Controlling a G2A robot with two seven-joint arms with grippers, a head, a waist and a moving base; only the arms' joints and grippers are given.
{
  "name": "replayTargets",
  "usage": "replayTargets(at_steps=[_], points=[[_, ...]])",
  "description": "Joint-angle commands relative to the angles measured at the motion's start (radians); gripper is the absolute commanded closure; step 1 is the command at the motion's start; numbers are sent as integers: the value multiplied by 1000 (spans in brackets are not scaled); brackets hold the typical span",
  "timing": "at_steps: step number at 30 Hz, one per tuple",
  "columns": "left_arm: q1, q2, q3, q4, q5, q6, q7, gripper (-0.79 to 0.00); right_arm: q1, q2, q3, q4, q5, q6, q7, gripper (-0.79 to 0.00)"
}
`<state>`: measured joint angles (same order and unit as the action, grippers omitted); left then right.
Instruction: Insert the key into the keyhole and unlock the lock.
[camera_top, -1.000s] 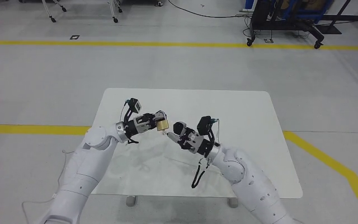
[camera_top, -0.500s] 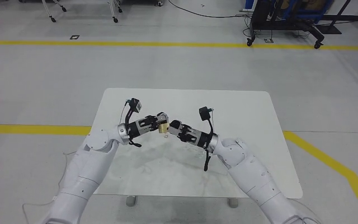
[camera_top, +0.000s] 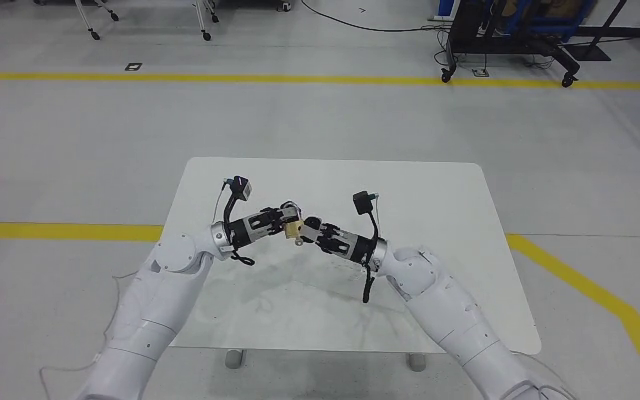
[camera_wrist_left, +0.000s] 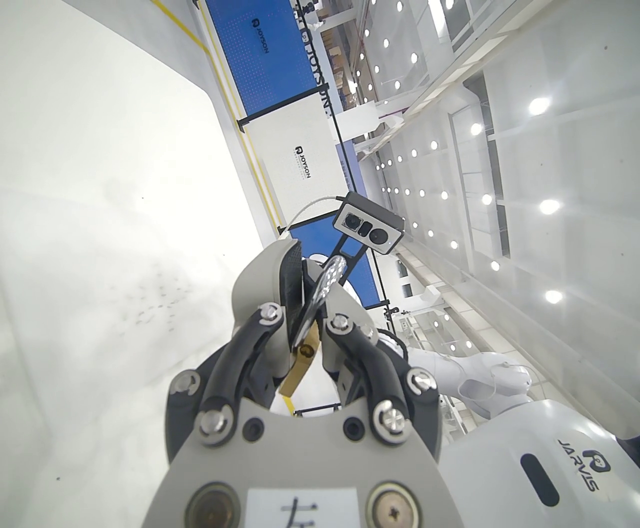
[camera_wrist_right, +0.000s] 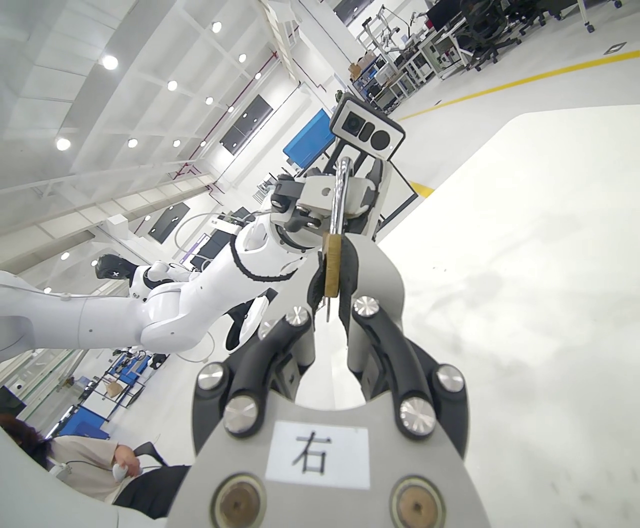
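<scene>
Seen from the top: left gripper (camera_top: 287, 218) and right gripper (camera_top: 305, 226) up over the white table (camera_top: 440, 200), tip to tip, with the yellow lock (camera_top: 292, 229) between them. Seen from the left wrist: left fingers (camera_wrist_left: 260, 285) squeezed tight on the lock's silver loop (camera_wrist_left: 327, 280). Seen from the right wrist: right fingers (camera_wrist_right: 380, 280) pinching the lock's yellow body, the thin key sticking out of its bottom.

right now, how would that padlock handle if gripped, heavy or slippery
The padlock has a brass body and metal loop, so it's probably heavy for its size and rigid. The polished loop in the left gripper looks slick and might pivot under twisting.
</scene>
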<state>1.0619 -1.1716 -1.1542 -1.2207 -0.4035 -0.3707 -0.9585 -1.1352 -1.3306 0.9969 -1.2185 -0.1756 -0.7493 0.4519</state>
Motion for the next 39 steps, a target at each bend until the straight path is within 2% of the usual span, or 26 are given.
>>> replayTargets(at_steps=[1,3,9,13,20,22,24,27,29,32,34,39], points=[[0,0,-1,1,-11,1,-6,-650,-2,1,1,-3,-1,-5,0,0],[0,0,-2,2,-24,3,-14,-785,-4,2,2,-4,2,-9,1,0],[-1,0,-5,5,-33,0,-24,-785,1,2,-5,4,27,-19,16,0],[0,1,-8,7,-42,1,-30,-773,6,3,-7,15,36,-26,17,0],[-1,1,-9,9,-47,5,-38,-690,3,7,2,25,58,-53,20,0],[-1,1,-9,9,-49,4,-37,-600,1,10,13,27,56,-63,17,0],[-2,2,-11,10,-51,5,-38,-585,-4,17,37,23,16,-68,-1,0],[-2,3,-19,12,-54,6,-31,-622,-28,36,97,-7,-86,-72,-30,0],[-2,4,-25,11,-53,7,-27,-659,-51,55,160,-61,-223,-48,-49,0],[-2,6,-34,10,-56,7,-22,-708,-129,81,244,-214,-484,53,-77,0],[-2,7,-37,9,-54,6,-19,-723,-184,95,289,-321,-651,156,-76,0],[0,8,-42,7,-48,3,-10,-754,-278,112,274,-515,-1033,313,26,0]])
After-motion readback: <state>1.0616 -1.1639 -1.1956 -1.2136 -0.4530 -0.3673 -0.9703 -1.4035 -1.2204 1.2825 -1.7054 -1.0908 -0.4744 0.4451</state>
